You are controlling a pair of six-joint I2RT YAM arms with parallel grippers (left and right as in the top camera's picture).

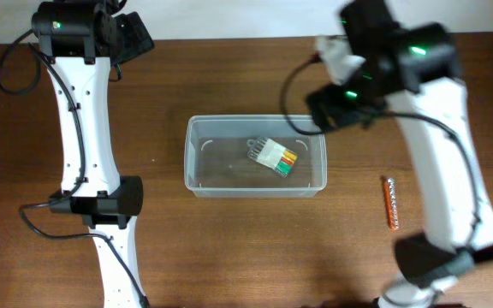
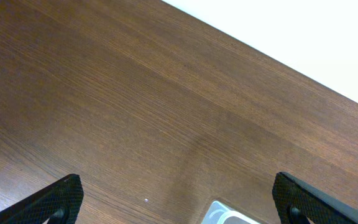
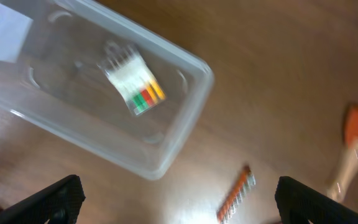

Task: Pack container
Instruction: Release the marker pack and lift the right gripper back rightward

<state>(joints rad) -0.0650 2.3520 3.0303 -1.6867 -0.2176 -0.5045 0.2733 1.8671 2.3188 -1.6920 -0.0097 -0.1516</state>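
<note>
— Where is the container [image 1: 229, 167]?
— Mid-worktop [image 1: 255, 257], with open wood around its rim. A colour-tipped piece [image 1: 274, 157] lies inside.
— And the pincers?
— The left pincer [image 2: 176, 196] and right pincer [image 3: 179, 199] are both spread and empty. Only the right wrist view shows an orange-headed tool [image 3: 355, 143] beyond the strip [image 3: 236, 194].

A robotics lab bench. Two white robot arms [image 1: 84, 111] trailing black cables [image 1: 11, 64] stand at a wood-grain table [image 1: 229, 257], white wall [image 2: 291, 31] behind.
</note>
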